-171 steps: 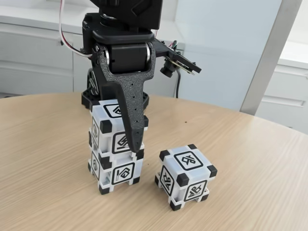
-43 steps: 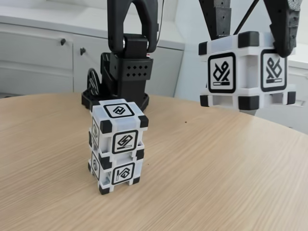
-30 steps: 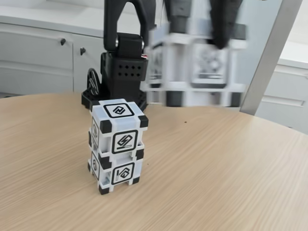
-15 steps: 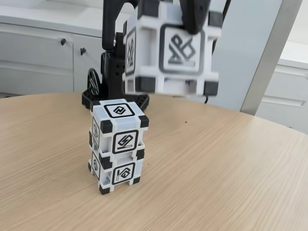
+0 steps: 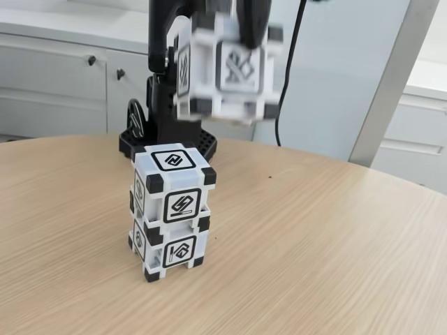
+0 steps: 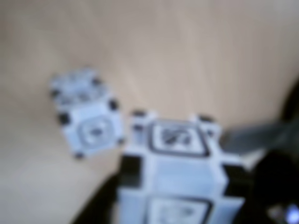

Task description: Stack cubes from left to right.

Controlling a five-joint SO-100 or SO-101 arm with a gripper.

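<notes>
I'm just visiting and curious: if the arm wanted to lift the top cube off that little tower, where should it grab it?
Probably from straight above, closing the fingers on two opposite side faces of the top cube. It sits upright and square on the bottom cube, its top and sides stand free, and the table around is bare.

In the fixed view one cube (image 5: 171, 177) sits on another cube (image 5: 168, 244) on the table (image 5: 335, 237), and the third cube (image 5: 227, 66) hangs above them, slightly right
</notes>
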